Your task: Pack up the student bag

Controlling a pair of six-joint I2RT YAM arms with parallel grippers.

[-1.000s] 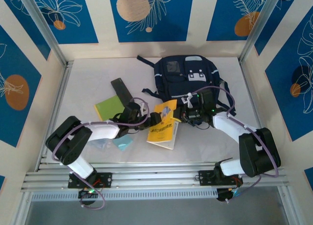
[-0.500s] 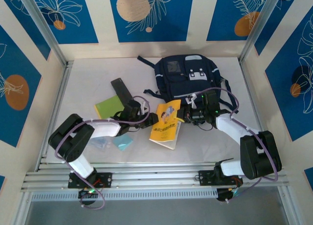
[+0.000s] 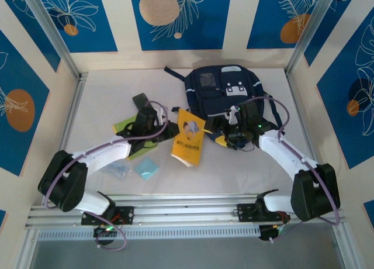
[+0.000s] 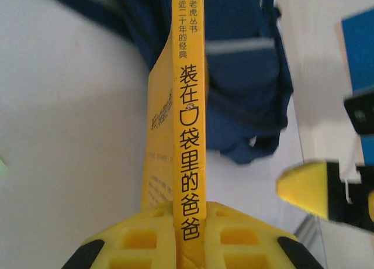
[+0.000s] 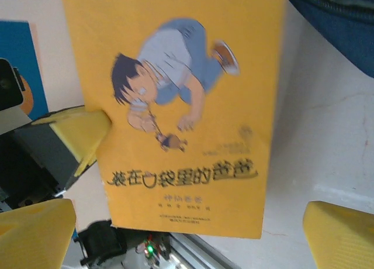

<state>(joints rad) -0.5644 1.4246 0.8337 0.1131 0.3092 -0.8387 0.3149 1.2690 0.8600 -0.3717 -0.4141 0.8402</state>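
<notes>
The student bag (image 3: 225,92) is a dark navy fabric backpack that lies flat with its front up. It has a small grey-white patch, a dark square panel beside the patch, a pale strip along its far edge, and black straps trailing out at both sides. In the top view it sits at the 12 o'clock end of the table (image 3: 105,99), slightly toward 1 o'clock.

The left gripper (image 3: 168,127) is clamped on the spine of a yellow book (image 3: 188,137), and the bag is at about 2 o'clock from it, a little apart. The right gripper (image 3: 227,134) has its fingers spread wide, holding nothing. The bag begins just beyond it at 12 o'clock, and the book's cover faces it at 9 o'clock.
</notes>
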